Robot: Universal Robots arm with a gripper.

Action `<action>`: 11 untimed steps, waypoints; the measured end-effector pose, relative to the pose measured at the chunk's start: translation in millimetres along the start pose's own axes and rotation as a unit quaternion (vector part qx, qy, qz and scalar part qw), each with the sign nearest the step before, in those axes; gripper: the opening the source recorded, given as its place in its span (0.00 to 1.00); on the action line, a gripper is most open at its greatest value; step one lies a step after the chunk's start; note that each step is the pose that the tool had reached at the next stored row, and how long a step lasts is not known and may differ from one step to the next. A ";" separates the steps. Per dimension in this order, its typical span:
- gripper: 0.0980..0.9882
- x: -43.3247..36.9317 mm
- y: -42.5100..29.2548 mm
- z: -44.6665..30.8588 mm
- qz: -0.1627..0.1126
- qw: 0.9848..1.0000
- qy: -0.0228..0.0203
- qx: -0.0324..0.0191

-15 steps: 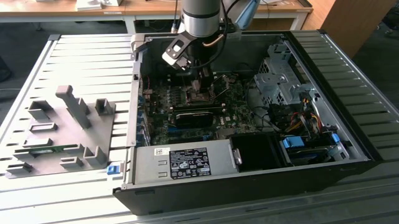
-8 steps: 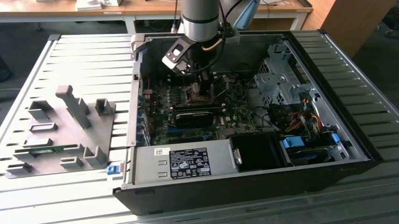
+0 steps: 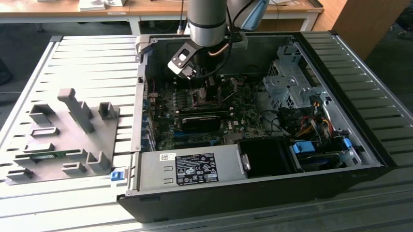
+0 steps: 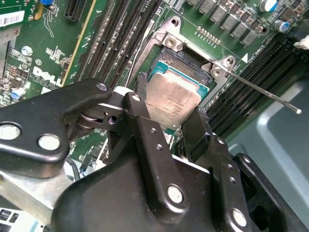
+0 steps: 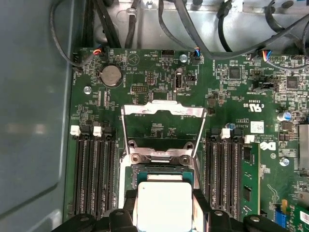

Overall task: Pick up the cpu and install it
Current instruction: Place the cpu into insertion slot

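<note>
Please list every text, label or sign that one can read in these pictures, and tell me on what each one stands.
White label on the power supply: print and symbols, too small to read.
Barcode sticker in the second wrist view: digits unreadable.
Top of the cpu: faint engraving, unreadable.
Motherboard: white printed marks and a logo, too small to quote reliably.
No text can be quoted with certainty.

**Tight fit around the socket**

Deep in the computer case [image 3: 258, 193], the gripper [image 4: 166, 108], clamped on the cpu [image 4: 176, 96], occupies the one open gap, over the socket [image 5: 164, 173]. Memory slots [image 5: 94, 179] flank it on both sides. The flipped-open socket frame [image 5: 161, 111] and a thin lever [image 4: 260, 91] stand just beside. Cables [image 5: 108, 24] crowd the case wall beyond.
</note>
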State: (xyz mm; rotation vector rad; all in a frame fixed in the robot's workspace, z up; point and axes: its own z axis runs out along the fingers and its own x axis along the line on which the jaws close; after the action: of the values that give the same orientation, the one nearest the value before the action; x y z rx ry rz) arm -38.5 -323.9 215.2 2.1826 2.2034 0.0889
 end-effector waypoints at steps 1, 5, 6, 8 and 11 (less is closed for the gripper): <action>0.49 0.0 -0.1 1.3 0.000 1.000 0.000 0.000; 0.49 -0.1 -0.7 4.0 0.000 1.000 0.000 0.000; 0.49 -0.1 -0.7 4.4 0.000 1.000 0.000 0.000; 0.49 0.0 -0.8 5.4 0.000 1.000 0.000 0.000; 0.49 -0.1 -1.0 7.0 0.000 1.000 0.000 0.000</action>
State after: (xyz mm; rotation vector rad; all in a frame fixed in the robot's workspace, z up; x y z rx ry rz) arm -39.0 -323.8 208.2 2.1834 2.2027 0.0888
